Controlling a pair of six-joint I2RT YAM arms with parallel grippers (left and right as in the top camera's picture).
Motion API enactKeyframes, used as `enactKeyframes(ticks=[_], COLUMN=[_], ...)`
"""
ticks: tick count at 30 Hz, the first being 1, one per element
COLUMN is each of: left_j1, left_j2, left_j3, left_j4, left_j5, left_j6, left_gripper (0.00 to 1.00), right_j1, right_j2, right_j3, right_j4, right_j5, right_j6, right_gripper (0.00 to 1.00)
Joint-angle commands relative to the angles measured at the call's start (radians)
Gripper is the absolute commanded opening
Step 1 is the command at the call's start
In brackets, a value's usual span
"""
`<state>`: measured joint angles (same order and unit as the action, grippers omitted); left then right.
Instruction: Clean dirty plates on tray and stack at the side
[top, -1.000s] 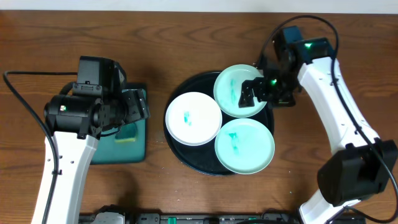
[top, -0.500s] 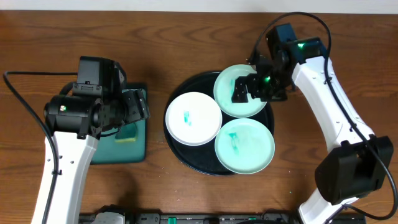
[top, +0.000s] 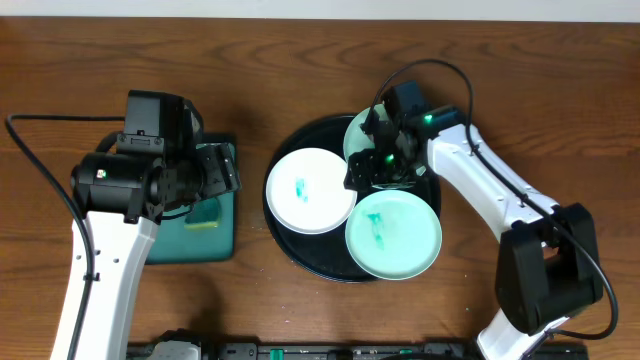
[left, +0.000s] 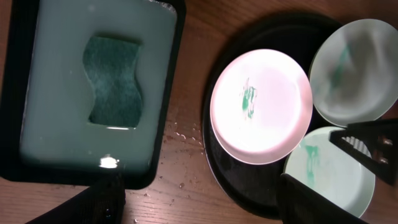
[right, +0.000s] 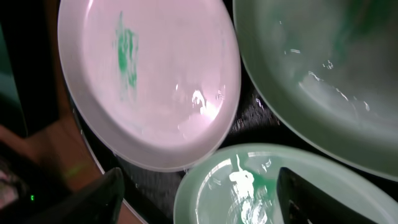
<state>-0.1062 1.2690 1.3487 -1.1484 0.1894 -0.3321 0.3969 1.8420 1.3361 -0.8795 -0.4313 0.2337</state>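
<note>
Reaching arm: your right gripper (right: 199, 177) hangs low over the back half of the tray (top: 290, 243), above the spot where the plates crowd together. Its jaws stand apart and clasp nothing.
Idle arm: your left gripper (left: 200, 186) hovers released over the sponge tray (left: 169, 93) on the left side of the table. The sponge (left: 114, 81) lies flat in the liquid below it.
Plates: the white plate (top: 311, 190) sits at the tray's left edge, the back mint plate (top: 385, 133) at its back right edge and the front mint plate (top: 393, 233) at its front right edge. Each has a teal smear in the middle, and none is stacked at the side yet.
Step in hand: you seem to be lining up a pinch on one plate's rim, so that the plate can be lifted or steadied for wiping.
Doing it well: settle on a single rim before you close. Where the rims nearly meet, a finger could catch two plates at once, so slide toward a stretch of rim with bare tray beside it.
Grip: put one finger under the lip and one over it, then close slowly. The tray looks glossy, and a nudged plate may skate.
Risk: the smears look wet, so keep the pads off the middle.
Left arm: bring the sponge only once the plate is firmly held.
</note>
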Motion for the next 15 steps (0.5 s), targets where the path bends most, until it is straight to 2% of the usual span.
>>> enactKeyframes(ticks=[1, 7, 15], left_j1=[0.005, 0.005, 0.005], left_j2=[0.003, 0.003, 0.003], left_j3=[0.023, 0.023, 0.023], left_j4=[-0.003, -0.003, -0.002], left_j5=[0.009, 0.009, 0.009], left_j6=[0.020, 0.020, 0.020], left_gripper=[0.78, 0.78, 0.78], right_j1=[0.005, 0.006, 0.029], right_j2=[0.004, 0.004, 0.004], right_j3=[-0.029, -0.101, -0.172], right_j4=[0.045, 0.141, 0.236], right_j5=[-0.010, 0.034, 0.031], right_j6=[0.056, 0.178, 0.208], right_gripper=[0.73, 0.66, 0.62])
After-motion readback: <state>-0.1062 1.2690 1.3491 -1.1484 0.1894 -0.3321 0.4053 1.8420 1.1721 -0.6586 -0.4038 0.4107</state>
